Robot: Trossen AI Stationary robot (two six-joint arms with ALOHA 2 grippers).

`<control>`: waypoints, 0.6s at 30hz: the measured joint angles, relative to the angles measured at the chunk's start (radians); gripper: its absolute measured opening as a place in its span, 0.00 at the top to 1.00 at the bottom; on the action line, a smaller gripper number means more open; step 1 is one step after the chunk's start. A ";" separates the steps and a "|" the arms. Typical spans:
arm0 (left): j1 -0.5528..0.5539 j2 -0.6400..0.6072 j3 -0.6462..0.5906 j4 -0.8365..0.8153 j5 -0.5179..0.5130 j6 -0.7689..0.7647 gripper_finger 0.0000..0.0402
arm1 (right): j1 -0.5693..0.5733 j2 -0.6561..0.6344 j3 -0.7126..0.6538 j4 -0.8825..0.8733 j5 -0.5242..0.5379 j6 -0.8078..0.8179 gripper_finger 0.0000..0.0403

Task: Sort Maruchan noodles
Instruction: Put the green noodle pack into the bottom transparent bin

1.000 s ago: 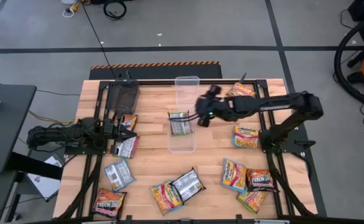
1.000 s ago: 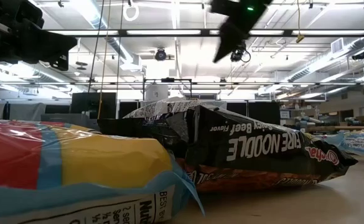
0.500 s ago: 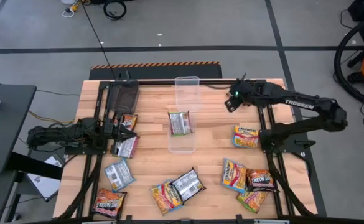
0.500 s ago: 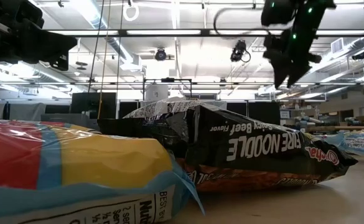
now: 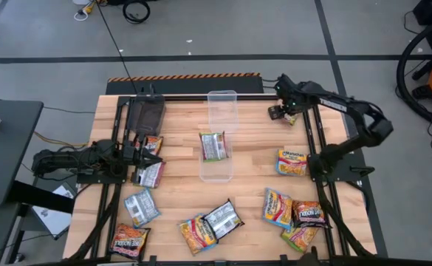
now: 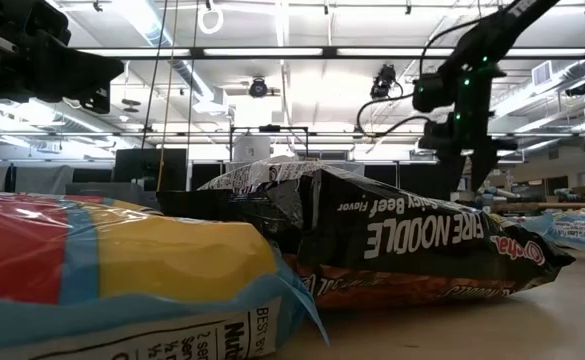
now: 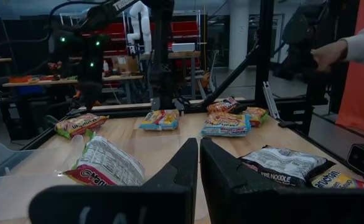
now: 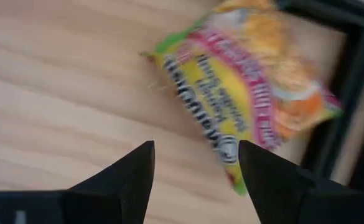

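Hovering over the table's [image 5: 179, 193] far right corner, the right gripper [image 5: 278, 112] hangs with fingers spread and empty above a yellow-green packet [image 8: 250, 93] by the frame rail. Descending off-centre, it might strike the rail or shove the packet away. Other packets lie scattered; one sits in the clear bin [image 5: 217, 171]. The left gripper [image 7: 198, 163], closed and empty, waits at the left.

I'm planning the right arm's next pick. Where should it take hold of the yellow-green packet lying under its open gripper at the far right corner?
Probably from straight above, across the short width of the yellow-green packet. It lies flat on the table, so only its edges offer a pinch. The right gripper already hovers open over its near end; the black frame rail crowds the far end.
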 joint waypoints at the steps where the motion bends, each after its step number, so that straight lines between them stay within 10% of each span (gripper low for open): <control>1: 0.000 0.000 0.000 0.000 0.000 0.000 0.94 | 0.001 0.016 0.000 0.013 0.007 0.004 0.42; 11: 0.000 0.000 0.000 0.000 0.000 0.000 0.94 | -0.050 0.122 -0.031 0.080 0.174 0.246 0.46; 18: 0.000 0.000 0.000 0.000 0.000 0.000 0.94 | 0.012 0.131 -0.095 0.140 0.071 0.336 0.48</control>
